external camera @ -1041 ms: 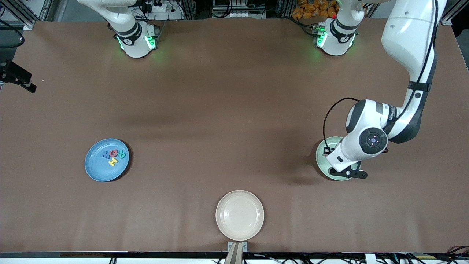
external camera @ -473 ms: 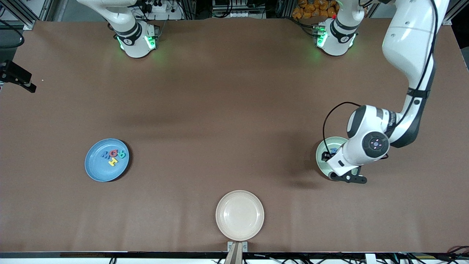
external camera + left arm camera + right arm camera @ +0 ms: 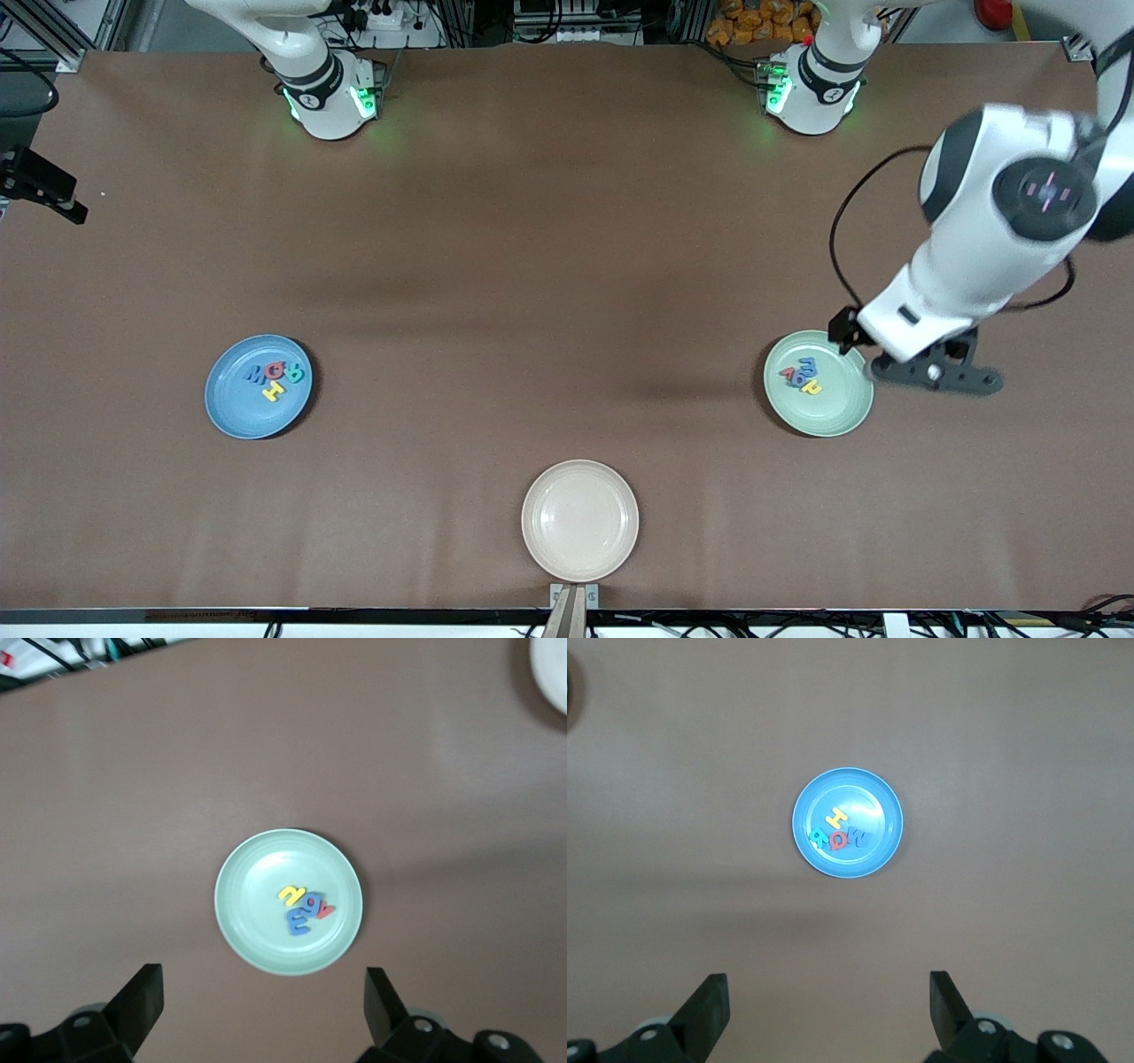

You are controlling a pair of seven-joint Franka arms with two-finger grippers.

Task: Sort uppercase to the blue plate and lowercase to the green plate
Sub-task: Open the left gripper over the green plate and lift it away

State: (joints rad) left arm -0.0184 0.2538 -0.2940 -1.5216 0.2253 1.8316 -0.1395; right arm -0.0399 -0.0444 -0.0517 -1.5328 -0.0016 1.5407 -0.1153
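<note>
1. Lowercase letters point(image 3: 803, 375) lie clustered in the green plate point(image 3: 842, 416), below the raised left gripper point(image 3: 264, 1014), its jaws spread and empty.
2. Uppercase letters point(image 3: 275, 377) fill the blue plate point(image 3: 232, 412); the right gripper point(image 3: 828, 1014) waits high above, jaws apart.

Lighting: even, overhead, moderately bright; soft broad shadows on brown table point(image 3: 532, 266). Green glow at both arm bases. Faint sheen on blue plate point(image 3: 877, 806). Left arm's wrist point(image 3: 1001, 221) motion-blurred; wrist views slightly soft, letters legible
</note>
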